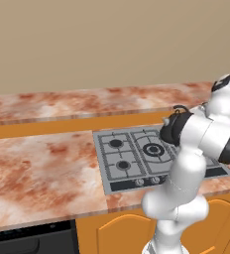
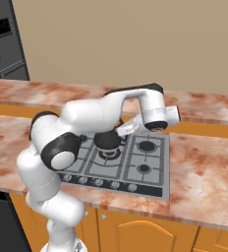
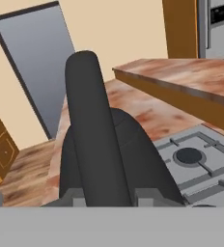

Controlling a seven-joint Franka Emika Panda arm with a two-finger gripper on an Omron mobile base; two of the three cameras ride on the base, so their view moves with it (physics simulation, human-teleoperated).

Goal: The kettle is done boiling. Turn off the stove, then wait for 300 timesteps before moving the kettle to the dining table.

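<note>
We see the gripper [image 3: 104, 197] closed narrowly around the thin arched handle [image 3: 92, 130] of the kettle [image 3: 133, 154]; in the hand view the handle rises as a thick dark bar straight up from between the two fingertips, with the kettle's rounded black body bulging behind it. The jaws stand nearly together, pinching that handle.

From the right base view, the kettle [image 2: 107, 141] sits over the central burner of the stove [image 2: 135, 170], under the arm's forearm, and the gripper [image 2: 126, 129] reaches it from the right, slanting down toward its top. We cannot tell whether the kettle's base touches the grate or hangs just above it.

In the left base view the kettle [image 1: 172, 128] shows at the far edge of the stove [image 1: 122, 158], partly hidden behind the arm's white links.

The knobs [image 2: 99, 182] lie in a dark strip along the stove's near edge, apart from the gripper. Beyond the stove and an orange step runs the table [image 2: 204, 106], a long marbled slab parallel to the worktop [image 1: 37, 173].
</note>
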